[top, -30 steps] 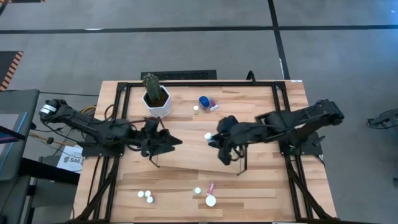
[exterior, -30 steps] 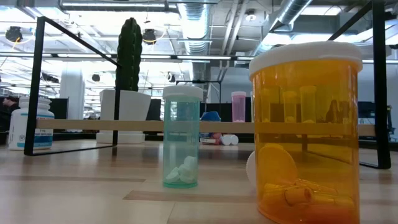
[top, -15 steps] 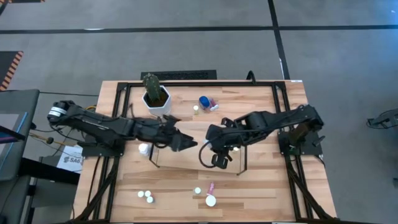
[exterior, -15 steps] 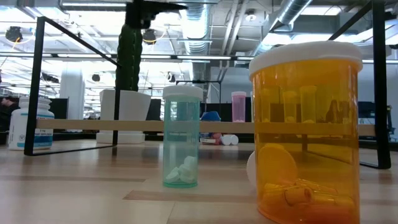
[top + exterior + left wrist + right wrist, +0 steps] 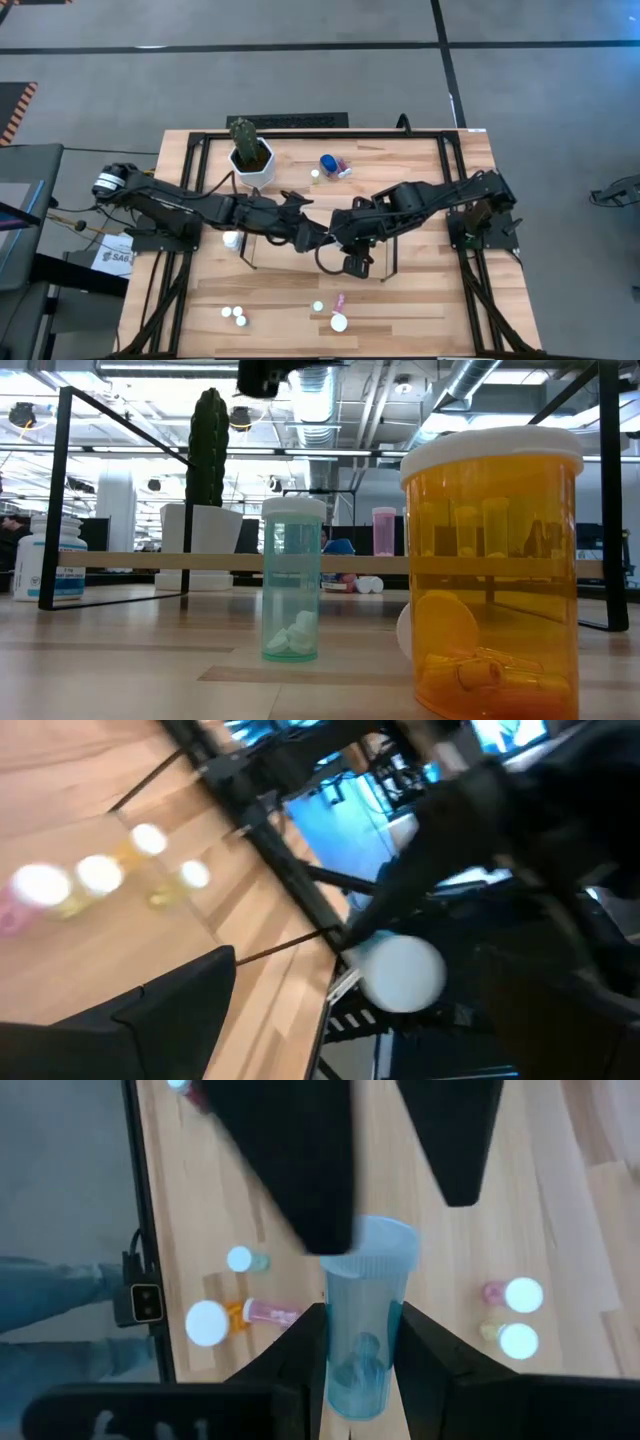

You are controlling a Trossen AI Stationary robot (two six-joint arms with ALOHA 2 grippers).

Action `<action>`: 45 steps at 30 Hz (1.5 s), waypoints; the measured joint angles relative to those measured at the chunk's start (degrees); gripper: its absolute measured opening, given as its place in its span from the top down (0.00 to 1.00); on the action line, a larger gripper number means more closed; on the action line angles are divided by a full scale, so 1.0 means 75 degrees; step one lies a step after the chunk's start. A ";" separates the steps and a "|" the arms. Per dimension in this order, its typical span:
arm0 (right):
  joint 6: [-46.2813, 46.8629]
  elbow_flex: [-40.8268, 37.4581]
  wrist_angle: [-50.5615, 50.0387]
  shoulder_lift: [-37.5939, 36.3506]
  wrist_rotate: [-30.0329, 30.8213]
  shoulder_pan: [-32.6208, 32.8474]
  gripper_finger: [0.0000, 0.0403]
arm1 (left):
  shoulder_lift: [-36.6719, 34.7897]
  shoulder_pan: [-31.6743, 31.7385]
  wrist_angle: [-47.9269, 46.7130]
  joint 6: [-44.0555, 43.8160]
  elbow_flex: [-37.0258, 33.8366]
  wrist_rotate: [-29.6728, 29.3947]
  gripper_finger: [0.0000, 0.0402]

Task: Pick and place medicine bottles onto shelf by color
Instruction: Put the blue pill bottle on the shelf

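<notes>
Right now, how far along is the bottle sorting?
Done: pink and yellow bottles on the shelf. In hand: right gripper clamps a pale-blue bottle, left gripper open at its cap. Left: white-capped bottles at the table's front, blue-capped bottle near the cactus pot.

left arm: stretched further across, reach now past the shelf (image 5: 318,262) middle; 1.0 s ago it was bunched over the shelf's left end
left gripper (image 5: 322,238): moved right, now right up against the right gripper (image 5: 345,240); well apart 1.0 s ago
right arm: elbow pulled in toward table centre, wrist moved left and nearer the front edge
right gripper: closed on a pale blue bottle (image 5: 362,1318), white cap
white cap near right gripper 1.0 s ago: gone from the high view
low view: dark arm part (image 5: 268,374) now at top, moved right since 0.5 s ago; none 1.0 s ago
</notes>
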 joint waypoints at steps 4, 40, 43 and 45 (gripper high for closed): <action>-0.0067 0.0000 -0.0061 0.0000 -0.0008 0.0000 0.73 | -0.0006 -0.0097 -0.0071 0.0171 0.0189 0.0003 0.15; -0.0998 0.0005 0.0959 0.0322 -0.1615 -0.0548 0.73 | -0.0006 -0.0088 -0.0697 0.0342 0.0185 0.0787 0.45; -0.1003 -0.0005 0.0996 0.0399 -0.1667 -0.0534 0.73 | -0.0006 -0.0091 -0.0770 0.0347 0.0190 0.0803 0.45; -0.1056 -0.0012 0.0984 0.0398 -0.1676 -0.0530 0.73 | -0.0005 -0.0091 -0.0797 0.0347 0.0190 0.0793 0.45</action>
